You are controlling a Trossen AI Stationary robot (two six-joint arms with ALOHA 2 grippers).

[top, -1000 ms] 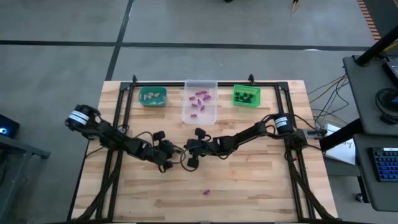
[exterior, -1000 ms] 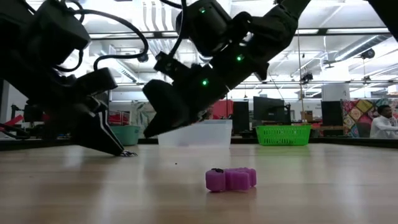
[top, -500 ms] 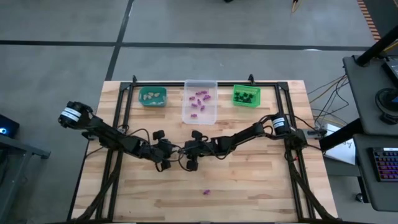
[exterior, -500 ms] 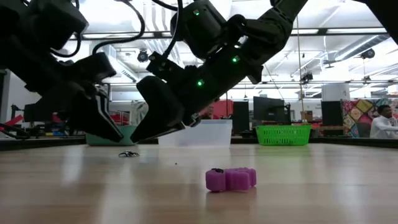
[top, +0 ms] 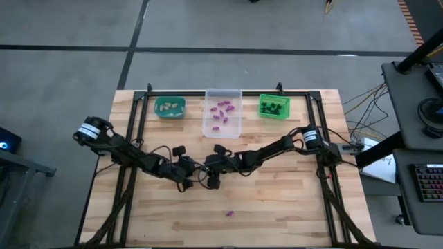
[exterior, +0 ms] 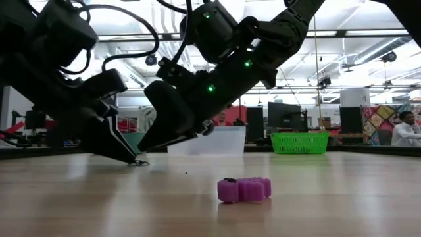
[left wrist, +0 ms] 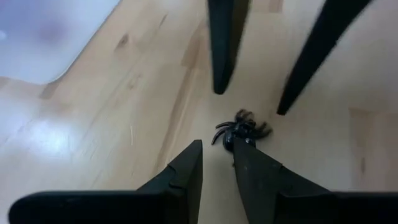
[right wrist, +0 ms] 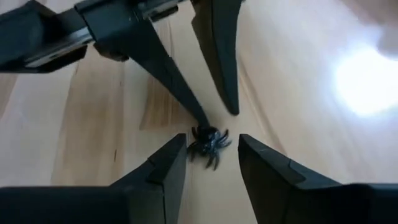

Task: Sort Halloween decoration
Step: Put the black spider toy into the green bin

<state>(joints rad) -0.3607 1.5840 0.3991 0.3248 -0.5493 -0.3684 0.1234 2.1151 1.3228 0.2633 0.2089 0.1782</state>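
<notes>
Dropping back, our left gripper (left wrist: 217,152) touches the black spider (left wrist: 241,129), fingers narrow; right gripper (right wrist: 211,152) straddles it, wide.

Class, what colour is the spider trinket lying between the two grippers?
Black. The spider trinket shows best in the right wrist view.

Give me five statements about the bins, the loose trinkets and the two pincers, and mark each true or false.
1. A purple trinket lies loose on the table. True.
2. The green bin holds purple trinkets. False: it holds black ones; the purple ones are in the clear bin.
3. A black spider lies on the wood between the two pincers. True.
4. The left pincer is open. True.
5. The right pincer holds the spider aloft. False: it is open, the spider on the table.
</notes>
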